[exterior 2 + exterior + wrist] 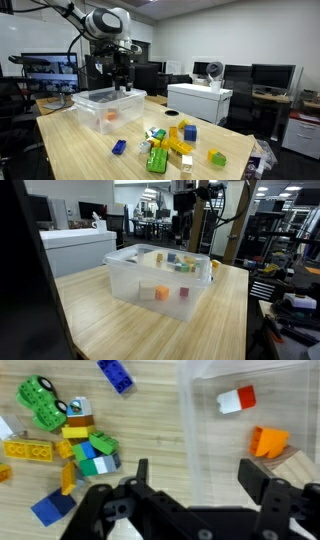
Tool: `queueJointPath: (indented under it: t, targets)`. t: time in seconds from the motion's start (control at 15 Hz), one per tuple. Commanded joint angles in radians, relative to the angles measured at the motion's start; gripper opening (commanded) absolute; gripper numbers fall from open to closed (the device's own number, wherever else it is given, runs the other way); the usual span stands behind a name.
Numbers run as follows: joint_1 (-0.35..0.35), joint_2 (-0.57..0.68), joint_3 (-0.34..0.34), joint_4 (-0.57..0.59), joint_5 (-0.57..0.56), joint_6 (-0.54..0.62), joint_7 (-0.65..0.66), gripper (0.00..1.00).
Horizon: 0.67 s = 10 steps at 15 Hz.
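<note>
Office lab, wooden tabletop (80, 150). Clear bin (125, 118) sits near one end; loose bricks (170, 140) lie by the opposite edge. Hand (193, 475) hangs over the bin, spread wide, holding nothing. Red-white block (236, 399) and orange block (268, 441) lie inside. Reads as drop-off; next calls for clearing the bin wall toward the bricks.

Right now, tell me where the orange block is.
In the wrist view, the orange block lies inside the clear bin, right of centre, just below the red-and-white block.

Office lab: rows of monitors (268, 75).
</note>
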Motion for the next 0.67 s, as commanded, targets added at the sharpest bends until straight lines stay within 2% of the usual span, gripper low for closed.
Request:
queueJointPath:
  t: [0.0, 0.07, 0.2, 0.33, 0.53, 0.6]
  targets:
    - [-0.082, -0.001, -0.071, 0.020, 0.044, -0.018, -0.153, 1.00]
    - [-0.114, 0.002, -0.103, 0.015, 0.046, -0.016, -0.187, 1.00]
    - [-0.135, -0.016, -0.123, -0.038, 0.042, -0.021, -0.262, 1.00]
    - [-0.149, -0.028, -0.137, -0.089, 0.057, -0.033, -0.402, 1.00]
    - [-0.152, -0.039, -0.142, -0.184, 0.028, 0.009, -0.583, 1.00]
    - [-0.152, -0.036, -0.142, -0.235, 0.009, 0.026, -0.683, 1.00]
